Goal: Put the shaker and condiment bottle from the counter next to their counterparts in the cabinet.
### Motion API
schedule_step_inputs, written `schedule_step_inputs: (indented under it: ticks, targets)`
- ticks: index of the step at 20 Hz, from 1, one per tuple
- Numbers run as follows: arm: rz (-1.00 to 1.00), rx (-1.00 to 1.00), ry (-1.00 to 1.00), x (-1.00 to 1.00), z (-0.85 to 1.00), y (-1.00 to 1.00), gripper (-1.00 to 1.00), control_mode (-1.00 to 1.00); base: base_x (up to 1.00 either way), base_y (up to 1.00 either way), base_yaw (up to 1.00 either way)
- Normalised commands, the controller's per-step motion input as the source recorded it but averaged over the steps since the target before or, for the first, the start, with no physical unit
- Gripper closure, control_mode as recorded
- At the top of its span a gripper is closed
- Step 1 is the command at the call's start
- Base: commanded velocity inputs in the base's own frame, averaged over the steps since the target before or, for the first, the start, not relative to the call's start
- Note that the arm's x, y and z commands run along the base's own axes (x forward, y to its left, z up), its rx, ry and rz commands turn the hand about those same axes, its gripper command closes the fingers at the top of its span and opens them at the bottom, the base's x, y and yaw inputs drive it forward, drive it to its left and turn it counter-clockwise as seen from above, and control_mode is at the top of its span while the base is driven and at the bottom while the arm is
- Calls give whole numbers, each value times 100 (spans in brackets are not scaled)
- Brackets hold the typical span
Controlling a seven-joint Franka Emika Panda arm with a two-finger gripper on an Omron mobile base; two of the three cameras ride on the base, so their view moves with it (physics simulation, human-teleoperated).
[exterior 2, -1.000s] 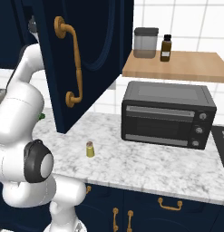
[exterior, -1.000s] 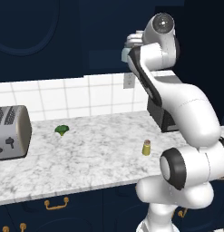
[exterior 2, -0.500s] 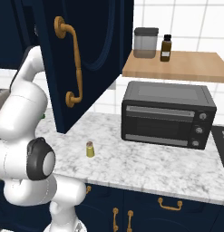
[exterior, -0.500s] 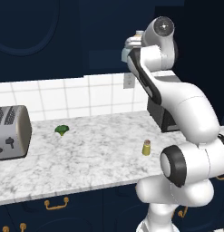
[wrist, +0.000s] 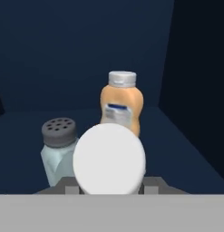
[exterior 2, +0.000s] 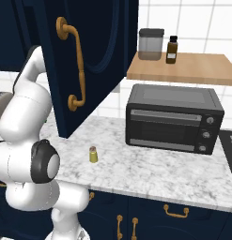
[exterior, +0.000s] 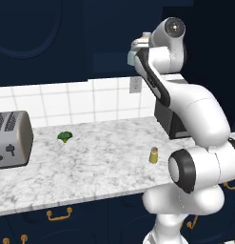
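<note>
In the hand view my gripper (wrist: 109, 188) is shut on the condiment bottle (wrist: 109, 158), seen end-on as a round pale cap between the fingers. It is held inside the dark navy cabinet (wrist: 86, 41), above the shelf. Just behind it stand the counterparts: a wider orange bottle with a white label (wrist: 121, 106) and, to its left, a pale grey-green shaker with a dark cap (wrist: 58, 145). The left base view shows the gripper (exterior: 136, 51) raised high at the cabinet. The small yellow-green shaker (exterior: 154, 155) (exterior 2: 93, 154) stands upright on the marbled counter (exterior: 90, 167).
The open navy cabinet door with a brass handle (exterior 2: 75, 70) hangs beside the arm. A black toaster oven (exterior 2: 173, 118) sits on the counter under a wooden shelf (exterior 2: 183, 70) holding a jar and a dark bottle. A toaster (exterior: 12, 138) and a piece of broccoli (exterior: 65, 137) lie to the left.
The arm has shifted only slightly at the cabinet, still holding the bottle. The shaker on the counter has not moved.
</note>
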Motion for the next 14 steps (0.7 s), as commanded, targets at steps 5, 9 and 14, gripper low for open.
schedule_step_inputs:
  ticks: [5,9,14]
  targets:
    - [1,0,0,20,-21,1,-100,-100,0,0,0]
    - [0,0,0,7,-15,0,-100,-100,0,0,0]
    - [1,0,-1,1,-13,0,-100,-100,0,0,0]
